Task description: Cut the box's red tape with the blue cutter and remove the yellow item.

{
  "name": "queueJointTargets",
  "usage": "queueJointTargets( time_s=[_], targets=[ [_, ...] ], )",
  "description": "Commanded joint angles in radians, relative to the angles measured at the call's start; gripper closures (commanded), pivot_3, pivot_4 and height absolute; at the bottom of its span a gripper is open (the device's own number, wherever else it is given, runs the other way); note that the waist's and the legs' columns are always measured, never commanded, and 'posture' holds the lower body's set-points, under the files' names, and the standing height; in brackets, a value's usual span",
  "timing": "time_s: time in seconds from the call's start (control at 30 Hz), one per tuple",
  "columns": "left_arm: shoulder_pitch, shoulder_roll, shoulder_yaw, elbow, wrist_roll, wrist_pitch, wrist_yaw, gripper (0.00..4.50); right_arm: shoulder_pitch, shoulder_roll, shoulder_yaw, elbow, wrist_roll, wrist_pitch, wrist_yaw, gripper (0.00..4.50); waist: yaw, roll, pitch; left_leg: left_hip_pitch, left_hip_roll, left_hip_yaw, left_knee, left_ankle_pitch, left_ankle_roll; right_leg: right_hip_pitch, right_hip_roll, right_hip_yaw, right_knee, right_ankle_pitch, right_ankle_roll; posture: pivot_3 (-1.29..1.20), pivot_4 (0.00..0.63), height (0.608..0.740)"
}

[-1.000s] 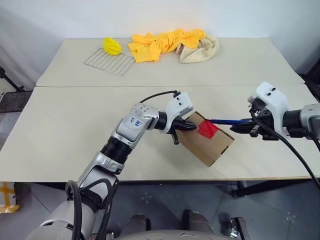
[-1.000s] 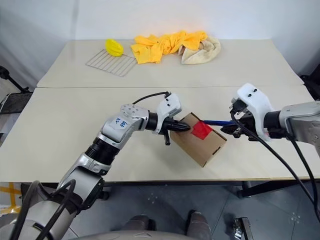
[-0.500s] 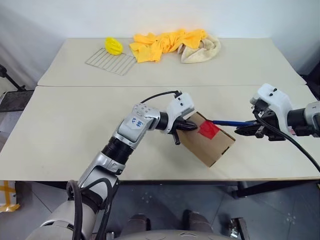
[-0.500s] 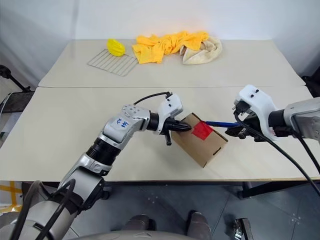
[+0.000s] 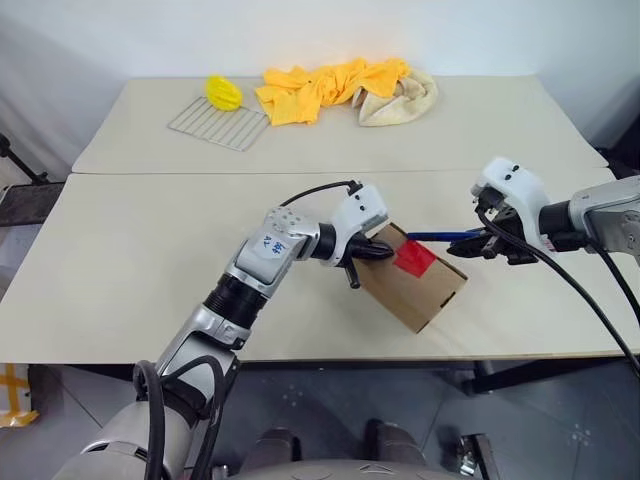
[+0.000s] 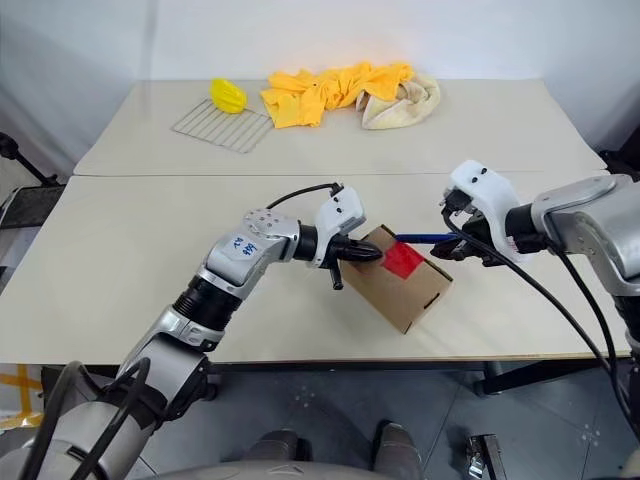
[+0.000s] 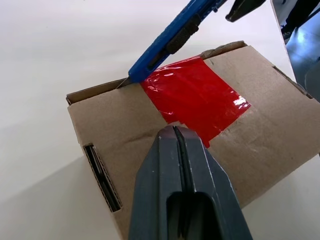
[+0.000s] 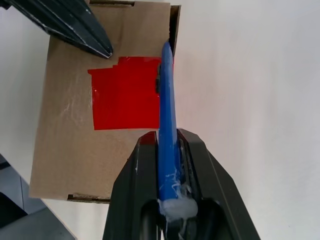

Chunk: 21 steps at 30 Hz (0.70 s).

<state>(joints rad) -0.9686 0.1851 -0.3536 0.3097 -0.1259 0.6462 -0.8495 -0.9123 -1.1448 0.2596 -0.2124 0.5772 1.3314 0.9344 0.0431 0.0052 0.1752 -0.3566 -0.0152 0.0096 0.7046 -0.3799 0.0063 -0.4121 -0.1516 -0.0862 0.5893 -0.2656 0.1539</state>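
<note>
Left wrist view has the blue cutter (image 7: 170, 37) with its tip at the box's (image 7: 260, 120) top edge, right beside the red tape (image 7: 200, 97). The right gripper (image 5: 478, 243) has its jaws clamped narrow on the cutter handle; the left gripper (image 5: 378, 252) has jaws shut, pressed on the cardboard to steady it. The box sits tilted on the front part of the table, close to the near edge. Light, thin cardboard — it'll slide or dent if shoved, so bracing the flap side makes sense. The tape looks slick and thin. I can see the blade is out a little. There's plenty of open room either side.
</note>
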Motion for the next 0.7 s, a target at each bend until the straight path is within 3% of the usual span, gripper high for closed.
queueJointTargets(
  time_s=[0.03, 0.4, 0.7],
  targets=[
    [0.017, -0.002, -0.017, 0.039, 0.033, 0.011, 0.019, 4.50, -0.013, -0.054, 0.039, -0.041, 0.003, -0.003, 0.089, 4.34, 0.003, 0.000, 0.000, 0.000, 0.000, 0.000, 0.000, 0.000, 0.000, 0.000, 0.000, 0.000, 0.000, 0.000, 0.000, 0.00, 0.150, 0.740],
    [0.023, -0.014, -0.012, 0.042, 0.039, 0.010, 0.045, 4.50, -0.025, -0.173, 0.127, -0.069, -0.069, -0.054, 0.262, 4.34, 0.010, 0.000, 0.000, 0.000, 0.000, 0.000, 0.000, 0.000, 0.000, 0.000, 0.000, 0.000, 0.000, 0.000, 0.000, 0.00, 0.150, 0.740],
    [0.031, -0.011, -0.012, 0.039, 0.040, 0.009, 0.061, 4.50, 0.019, -0.292, 0.110, -0.102, -0.111, -0.115, 0.400, 4.34, 0.009, 0.000, 0.000, 0.000, 0.000, 0.000, 0.000, 0.000, 0.000, 0.000, 0.000, 0.000, -0.001, 0.000, 0.000, 0.00, 0.150, 0.740]
  ],
)
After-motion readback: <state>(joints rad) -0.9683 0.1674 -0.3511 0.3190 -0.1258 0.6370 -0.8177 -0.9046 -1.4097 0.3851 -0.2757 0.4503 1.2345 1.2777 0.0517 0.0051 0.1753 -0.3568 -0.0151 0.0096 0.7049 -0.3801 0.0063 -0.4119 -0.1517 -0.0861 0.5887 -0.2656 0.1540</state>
